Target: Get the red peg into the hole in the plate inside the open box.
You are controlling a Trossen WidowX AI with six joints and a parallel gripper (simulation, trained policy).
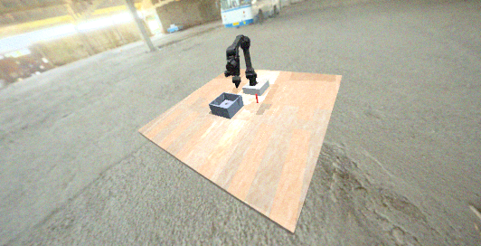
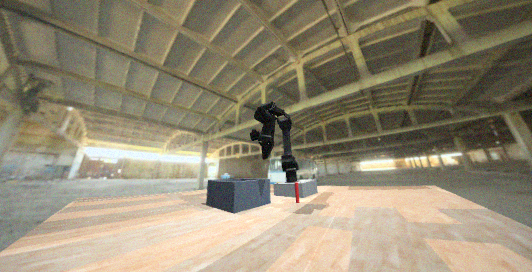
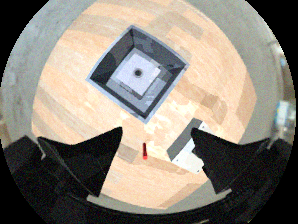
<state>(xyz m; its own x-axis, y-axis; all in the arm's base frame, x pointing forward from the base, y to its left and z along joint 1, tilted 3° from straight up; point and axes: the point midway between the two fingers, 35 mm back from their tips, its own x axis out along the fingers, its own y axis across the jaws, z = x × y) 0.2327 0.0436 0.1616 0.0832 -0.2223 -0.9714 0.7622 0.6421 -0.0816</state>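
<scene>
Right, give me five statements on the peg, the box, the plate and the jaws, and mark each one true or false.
1. The red peg stands upright on the wooden table top. True.
2. The jaws are shut on the peg. False: they stand open, with nothing between them.
3. The plate at the bottom of the box has a dark round hole. True.
4. The peg is already in the plate's hole. False: it is outside the box.
5. A lid covers the box. False: its top is open, and the plate shows inside.
</scene>
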